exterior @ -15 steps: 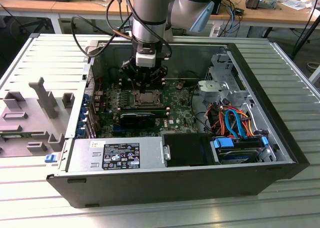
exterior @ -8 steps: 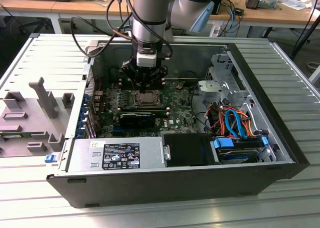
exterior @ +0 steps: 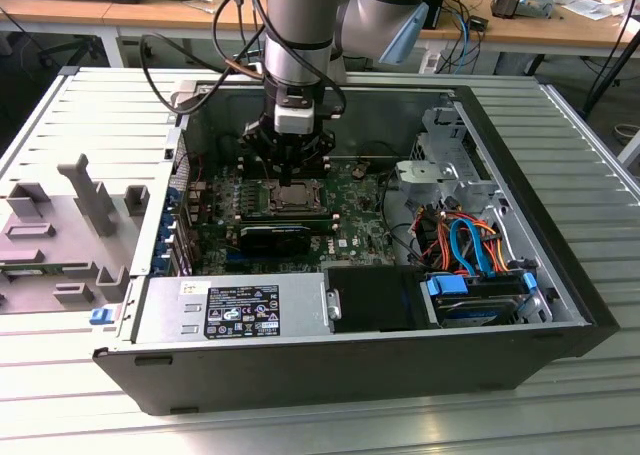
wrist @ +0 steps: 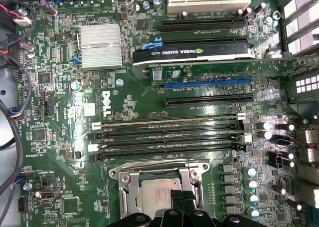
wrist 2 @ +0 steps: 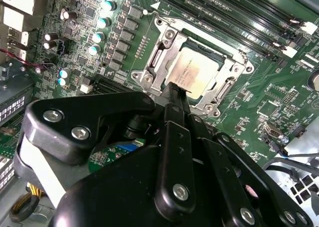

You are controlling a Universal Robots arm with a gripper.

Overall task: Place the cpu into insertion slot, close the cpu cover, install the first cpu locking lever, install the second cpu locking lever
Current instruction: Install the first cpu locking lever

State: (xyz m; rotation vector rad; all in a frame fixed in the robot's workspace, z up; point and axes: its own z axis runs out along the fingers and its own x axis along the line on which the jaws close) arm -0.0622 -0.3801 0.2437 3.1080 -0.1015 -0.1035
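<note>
The cpu (wrist 2: 195, 71), a silver-grey square chip, lies flat in the insertion slot (wrist 2: 168, 35) on the green board. The cpu cover (wrist 2: 152, 62), a silver frame plate, lies down around it with the chip showing through its window. My gripper (wrist 2: 175, 90) has its black fingers shut together with nothing between them. Its tips sit at the socket's edge, right by one corner of the chip. In the first wrist view the cpu (wrist: 158, 194) sits under the cover (wrist: 192, 180), and the gripper (wrist: 183, 201) overlaps its edge. In the exterior view the gripper (exterior: 288, 175) hangs just over the socket (exterior: 297, 197).
Long black memory slots (wrist: 164, 137) run beside the socket. A black expansion card (wrist: 194, 55) stands in a slot further off. Capacitors (wrist 2: 102, 23) line one side of the socket. The case holds a power supply (exterior: 235, 310), drive cage (exterior: 445, 160) and orange and blue cables (exterior: 465, 240).
</note>
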